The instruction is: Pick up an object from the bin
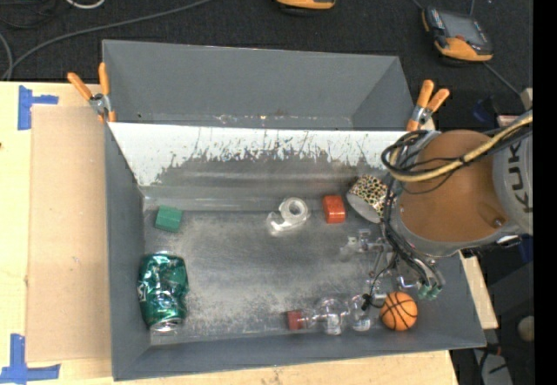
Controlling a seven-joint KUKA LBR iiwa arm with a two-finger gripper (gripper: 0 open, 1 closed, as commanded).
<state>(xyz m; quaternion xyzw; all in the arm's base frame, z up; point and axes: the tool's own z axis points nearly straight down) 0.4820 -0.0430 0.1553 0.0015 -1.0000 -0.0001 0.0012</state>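
Observation:
My gripper (369, 246) hangs low at the right side of the bin, largely under the arm's orange cover. Just above it, a leopard-spotted thing (369, 193) rests against the back right of the floor. A small orange basketball (399, 311) lies below the gripper in the front right corner. Left of the ball lies a clear plastic thing with a red cap (324, 317). A red-orange block (334, 209) sits a little up and left of the gripper. Nothing shows in the gripper's grasp.
A silvery ring-shaped piece (289, 214) lies mid-bin beside the red-orange block. At the left are a green block (168, 219) and a crushed green can (163, 289). The arm with its cables comes over the right wall.

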